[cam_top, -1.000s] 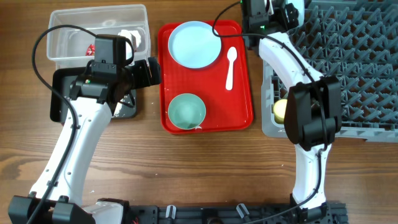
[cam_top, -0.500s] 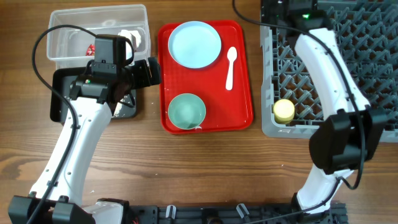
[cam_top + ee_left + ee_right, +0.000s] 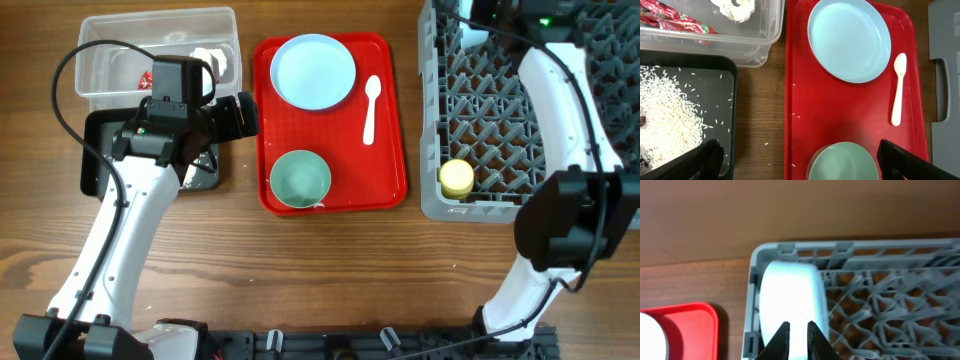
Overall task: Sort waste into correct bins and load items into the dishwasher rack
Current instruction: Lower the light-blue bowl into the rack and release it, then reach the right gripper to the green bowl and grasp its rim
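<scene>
Rack-loading step here: my right gripper [image 3: 797,329] is raised above the far-left corner of the dishwasher rack [image 3: 470,120]. Its fingers are pinched nearly together clear of the pale-blue bowl [image 3: 790,295], which stands on edge against the rack rim. I have already let go and lifted away, since pegs and corner wall leave little side room. The red tray [image 3: 385,170] has bare floor between the pale-blue plate [image 3: 312,69], mint-green bowl [image 3: 300,180] and white spoon [image 3: 371,108]. The left gripper [image 3: 799,147] hangs spread wide and empty, by the black tray [image 3: 734,90]. The yellow cup [image 3: 457,178] sits in the rack's near-left corner.
</scene>
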`<state>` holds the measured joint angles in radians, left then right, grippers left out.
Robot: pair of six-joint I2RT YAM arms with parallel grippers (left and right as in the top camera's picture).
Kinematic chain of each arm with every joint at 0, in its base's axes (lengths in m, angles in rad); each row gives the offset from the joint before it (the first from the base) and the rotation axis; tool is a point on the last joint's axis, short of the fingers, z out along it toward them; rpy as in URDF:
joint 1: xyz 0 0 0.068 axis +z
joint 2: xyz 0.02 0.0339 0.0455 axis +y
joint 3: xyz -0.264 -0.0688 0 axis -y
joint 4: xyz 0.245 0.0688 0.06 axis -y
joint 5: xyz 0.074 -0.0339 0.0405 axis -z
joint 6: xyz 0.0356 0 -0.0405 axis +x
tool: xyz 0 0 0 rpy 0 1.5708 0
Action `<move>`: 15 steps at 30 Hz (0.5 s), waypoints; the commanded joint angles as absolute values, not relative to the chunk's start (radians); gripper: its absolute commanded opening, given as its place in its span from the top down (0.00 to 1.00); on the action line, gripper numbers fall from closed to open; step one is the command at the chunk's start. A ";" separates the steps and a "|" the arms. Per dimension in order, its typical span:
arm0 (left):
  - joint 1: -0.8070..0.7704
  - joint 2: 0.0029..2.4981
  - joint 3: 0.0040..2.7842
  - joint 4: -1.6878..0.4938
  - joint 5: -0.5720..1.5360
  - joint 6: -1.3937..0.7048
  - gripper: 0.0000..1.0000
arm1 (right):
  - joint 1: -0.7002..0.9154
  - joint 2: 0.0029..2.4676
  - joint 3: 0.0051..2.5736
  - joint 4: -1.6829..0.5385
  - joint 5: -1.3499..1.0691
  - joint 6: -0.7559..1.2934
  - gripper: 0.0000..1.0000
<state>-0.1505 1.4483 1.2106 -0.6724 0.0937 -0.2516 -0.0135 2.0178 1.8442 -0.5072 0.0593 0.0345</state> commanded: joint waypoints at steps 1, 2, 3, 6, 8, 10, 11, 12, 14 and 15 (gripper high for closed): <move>-0.153 1.457 1.216 -0.669 0.081 -0.239 0.00 | -0.008 2.088 1.844 -0.505 0.028 0.055 0.87; -0.153 1.457 1.216 -0.669 0.081 -0.239 0.00 | -0.008 2.092 1.844 -0.506 0.028 0.055 0.87; -0.153 1.457 1.216 -0.669 0.081 -0.239 0.00 | -0.008 2.098 1.844 -0.506 0.028 0.055 0.87; -0.153 1.457 1.216 -0.669 0.081 -0.239 0.00 | -0.008 2.104 1.844 -0.516 0.028 0.054 0.86; -0.153 1.457 1.216 -0.669 0.081 -0.239 0.00 | -0.005 2.104 1.844 -0.537 0.028 0.054 0.86; -0.152 1.457 1.216 -0.669 0.081 -0.239 0.00 | -0.003 2.104 1.844 -0.546 0.028 0.053 0.86; -0.153 1.457 1.215 -0.669 0.081 -0.239 0.00 | -0.003 2.104 1.844 -0.552 0.028 0.052 0.85; -0.153 1.457 1.216 -0.669 0.081 -0.239 0.00 | -0.003 2.104 1.844 -0.558 0.028 0.052 0.85; -0.153 1.457 1.215 -0.669 0.080 -0.239 0.00 | 0.003 2.104 1.844 -0.580 0.027 0.046 0.85; -0.153 1.457 1.216 -0.669 0.081 -0.239 0.00 | 0.007 2.104 1.844 -0.586 0.027 0.037 0.85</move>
<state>-0.1505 1.4483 1.2106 -0.6724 0.0937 -0.2516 -0.0059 2.0830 1.8442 -0.5659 0.0444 0.0410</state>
